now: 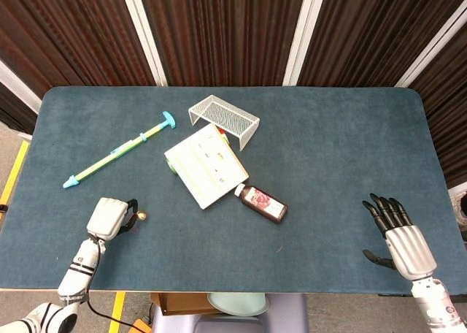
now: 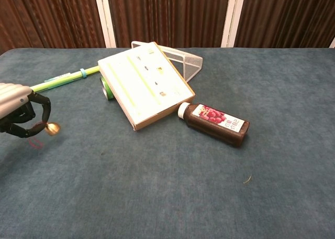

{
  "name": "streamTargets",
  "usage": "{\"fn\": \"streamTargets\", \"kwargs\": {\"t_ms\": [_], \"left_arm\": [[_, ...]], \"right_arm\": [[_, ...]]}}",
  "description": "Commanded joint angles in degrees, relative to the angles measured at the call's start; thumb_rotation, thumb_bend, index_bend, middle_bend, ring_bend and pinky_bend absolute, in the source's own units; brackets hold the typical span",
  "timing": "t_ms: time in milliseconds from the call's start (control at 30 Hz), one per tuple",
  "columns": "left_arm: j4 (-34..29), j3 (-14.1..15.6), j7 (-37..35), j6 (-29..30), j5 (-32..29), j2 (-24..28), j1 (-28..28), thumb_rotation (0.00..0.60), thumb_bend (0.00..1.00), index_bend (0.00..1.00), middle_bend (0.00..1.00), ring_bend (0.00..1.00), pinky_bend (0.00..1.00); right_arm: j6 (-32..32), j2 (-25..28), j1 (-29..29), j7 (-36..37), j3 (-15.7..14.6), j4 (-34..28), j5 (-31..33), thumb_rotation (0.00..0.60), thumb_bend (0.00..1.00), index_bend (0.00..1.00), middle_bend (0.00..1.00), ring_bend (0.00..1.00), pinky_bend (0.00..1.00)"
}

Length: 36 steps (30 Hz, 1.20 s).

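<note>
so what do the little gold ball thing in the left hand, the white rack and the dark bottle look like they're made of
The small gold ball pinched by the left hand looks like shiny metal, perhaps brass: it glints. It may be a bell. The white mesh rack seems to be painted wire, going by its fine see-through grid. The dark brown bottle with a white cap looks like glossy plastic or glass; the views cannot settle which.

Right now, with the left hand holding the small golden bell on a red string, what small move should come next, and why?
Probably lower the left hand a little toward the blue-green cloth table before letting go. The small golden bell hangs from its fingers, seemingly just above the cloth, its red string trailing below. The cloth under it is bare, and the white box lies well apart.
</note>
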Motion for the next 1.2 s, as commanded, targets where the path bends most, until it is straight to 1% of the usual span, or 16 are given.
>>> {"fn": "streamTargets", "kwargs": {"t_ms": [33, 200, 267, 300, 433, 500, 700, 767, 867, 933, 967, 1000, 1033, 1100, 1133, 1200], "left_arm": [[1.8, 0.5, 0.8, -0.1, 0.4, -1.0, 0.0, 0.600, 0.53, 0.70, 1.00, 1.00, 1.00], [4.0, 0.9, 0.5, -0.3, 0.6, -2.3, 0.0, 0.600, 0.53, 0.68, 1.00, 1.00, 1.00], [4.8, 1.0, 0.6, 0.0, 0.9, -2.6, 0.1, 0.600, 0.53, 0.64, 1.00, 1.00, 1.00], [5.1, 1.2, 0.4, 0.0, 1.1, -2.6, 0.0, 0.600, 0.53, 0.61, 1.00, 1.00, 1.00], [4.9, 1.4, -0.2, -0.4, 1.3, -2.3, -0.1, 0.600, 0.50, 0.40, 1.00, 1.00, 1.00], [4.6, 1.5, 0.0, -0.7, 1.4, -2.1, -0.2, 0.600, 0.47, 0.33, 1.00, 1.00, 1.00], [3.2, 1.9, 0.1, -1.5, 1.4, -1.2, -0.3, 0.600, 0.44, 0.20, 1.00, 1.00, 1.00], [2.2, 1.7, -0.3, -0.4, 1.9, -0.6, -0.2, 0.600, 0.44, 0.16, 1.00, 1.00, 1.00], [-1.8, 1.7, -2.3, 2.9, 3.2, 2.2, 0.9, 0.600, 0.43, 0.09, 0.99, 0.99, 1.00], [-6.8, 2.4, -4.2, 5.6, 3.8, 6.1, 2.7, 0.600, 0.42, 0.03, 0.89, 0.92, 1.00], [-9.6, 3.0, -4.6, 6.6, 4.0, 8.4, 3.7, 0.600, 0.41, 0.01, 0.74, 0.79, 0.94], [-13.7, 4.1, -5.2, 8.1, 4.4, 11.9, 5.2, 0.600, 0.41, 0.00, 0.57, 0.63, 0.84], [-16.8, 5.0, -5.6, 9.6, 4.8, 14.6, 6.6, 0.600, 0.40, 0.00, 0.40, 0.44, 0.67], [-21.7, 6.4, -5.6, 15.4, 6.3, 19.5, 10.3, 0.600, 0.40, 0.00, 0.14, 0.15, 0.36], [-22.8, 6.9, -5.4, 18.5, 7.0, 20.8, 12.1, 0.600, 0.40, 0.00, 0.05, 0.06, 0.24], [-23.3, 7.4, -6.4, 25.6, 8.2, 22.2, 16.4, 0.600, 0.40, 0.00, 0.00, 0.00, 0.12]], "right_arm": [[-0.3, 0.0, 0.1, -0.1, 0.0, 0.0, 0.0, 0.600, 0.25, 0.00, 0.00, 0.00, 0.00], [-0.8, 0.1, 0.2, -0.3, -0.2, -0.3, 0.3, 0.600, 0.25, 0.00, 0.00, 0.00, 0.00], [-1.0, 0.2, 0.2, -0.5, -0.2, -0.5, 0.6, 0.600, 0.25, 0.00, 0.00, 0.00, 0.00], [-1.1, 0.2, 0.2, -0.6, -0.2, -0.7, 0.7, 0.600, 0.25, 0.00, 0.00, 0.00, 0.00], [-1.5, 0.3, 0.2, -0.9, -0.3, -1.0, 0.9, 0.600, 0.25, 0.00, 0.00, 0.00, 0.00], [-1.6, 0.4, 0.2, -0.9, -0.3, -1.1, 1.0, 0.600, 0.26, 0.00, 0.00, 0.00, 0.00], [-2.4, 1.1, 0.6, 0.8, -0.8, -1.7, 0.6, 0.600, 0.25, 0.00, 0.00, 0.00, 0.00], [-2.1, 1.0, 0.5, 0.9, -0.6, -1.6, 0.7, 0.600, 0.25, 0.00, 0.00, 0.00, 0.00], [-1.7, 1.2, 0.3, 0.9, -0.5, -1.6, 0.7, 0.600, 0.25, 0.00, 0.00, 0.00, 0.00], [-1.5, 1.4, 0.2, 0.9, -0.5, -1.7, 0.9, 0.600, 0.25, 0.00, 0.00, 0.00, 0.00], [-1.3, 1.5, 0.1, 0.8, -0.4, -1.8, 1.0, 0.600, 0.25, 0.00, 0.00, 0.00, 0.00], [-1.1, 1.7, -0.1, 0.7, -0.3, -1.9, 1.2, 0.600, 0.25, 0.00, 0.00, 0.00, 0.00], [-0.9, 1.8, -0.2, 0.4, -0.2, -2.0, 1.5, 0.600, 0.25, 0.00, 0.00, 0.00, 0.00], [-0.9, 2.0, -0.6, -0.9, 0.0, -2.5, 2.4, 0.600, 0.25, 0.00, 0.00, 0.00, 0.00], [-1.0, 2.1, -0.7, -1.7, 0.0, -2.8, 2.8, 0.600, 0.25, 0.00, 0.00, 0.00, 0.00], [-1.0, 2.4, -1.0, -4.0, 0.2, -3.4, 3.5, 0.600, 0.25, 0.00, 0.00, 0.00, 0.00]]}}
